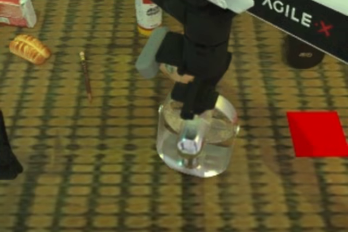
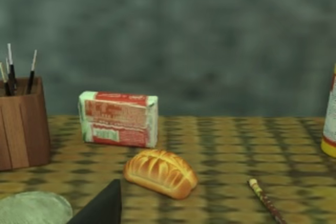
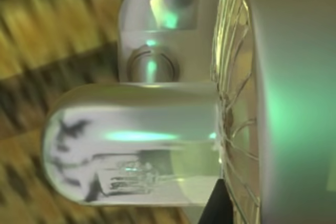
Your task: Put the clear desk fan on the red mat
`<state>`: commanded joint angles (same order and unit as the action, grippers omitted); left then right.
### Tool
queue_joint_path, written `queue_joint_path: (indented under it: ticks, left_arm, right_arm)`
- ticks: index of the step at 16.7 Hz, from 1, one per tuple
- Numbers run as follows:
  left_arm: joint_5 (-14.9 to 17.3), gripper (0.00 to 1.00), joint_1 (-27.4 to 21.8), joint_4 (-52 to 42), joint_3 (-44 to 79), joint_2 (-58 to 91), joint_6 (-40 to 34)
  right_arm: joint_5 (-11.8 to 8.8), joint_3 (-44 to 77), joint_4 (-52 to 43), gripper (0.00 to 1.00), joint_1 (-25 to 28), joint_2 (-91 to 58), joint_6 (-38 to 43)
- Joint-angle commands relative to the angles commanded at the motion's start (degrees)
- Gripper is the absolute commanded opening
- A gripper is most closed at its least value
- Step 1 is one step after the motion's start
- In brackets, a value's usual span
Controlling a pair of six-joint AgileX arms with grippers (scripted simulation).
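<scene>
Right gripper (image 1: pixel 191 113) over the round transparent desk fan (image 1: pixel 198 148) at mid-desk; jaw opening cannot be told. Flat bright red square mat (image 1: pixel 317 133) lies well apart, rightward. Left arm parked at left edge.

A rendered tabletop test scene, closer to a lab bench than a lived-in room, is shown. 2 AgileX arms (image 1: pixel 293 9) are mounted over a table (image 1: pixel 81 177) covered in a woven yellow-brown pattern, backed by a plain mottled grey wall (image 2: pixel 199 35). Unrelated household items are scattered across it: a bread loaf (image 2: pixel 160 172), a red-and-white packet (image 2: pixel 118 118), a pencil (image 1: pixel 86 75), a wooden brush holder (image 2: pixel 22 123), a bottle (image 1: pixel 147 9), a clear fan (image 1: pixel 197 135) and a red mat (image 1: pixel 317 133).
</scene>
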<state>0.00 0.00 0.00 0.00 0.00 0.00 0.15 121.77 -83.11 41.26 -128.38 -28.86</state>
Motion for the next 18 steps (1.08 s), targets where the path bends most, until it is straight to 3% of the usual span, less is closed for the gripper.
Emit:
queue_joint_path:
  ticks: [4, 11, 14, 18]
  left_arm:
    - [0.0, 1.00, 0.0, 0.0, 0.0, 0.0, 0.0]
    - [0.0, 1.00, 0.0, 0.0, 0.0, 0.0, 0.0]
    - [0.0, 1.00, 0.0, 0.0, 0.0, 0.0, 0.0]
    - [0.0, 1.00, 0.0, 0.0, 0.0, 0.0, 0.0]
  right_arm:
    - [0.0, 7.5, -6.5, 0.00, 0.4, -0.9, -0.2]
    - [0.0, 7.5, -6.7, 0.00, -0.2, -0.3, 1.6]
    - [-0.2, 5.8, -5.9, 0.00, -1.8, 1.5, 8.8]
    - [-0.4, 2.3, -4.1, 0.00, -5.7, 5.6, 26.6]
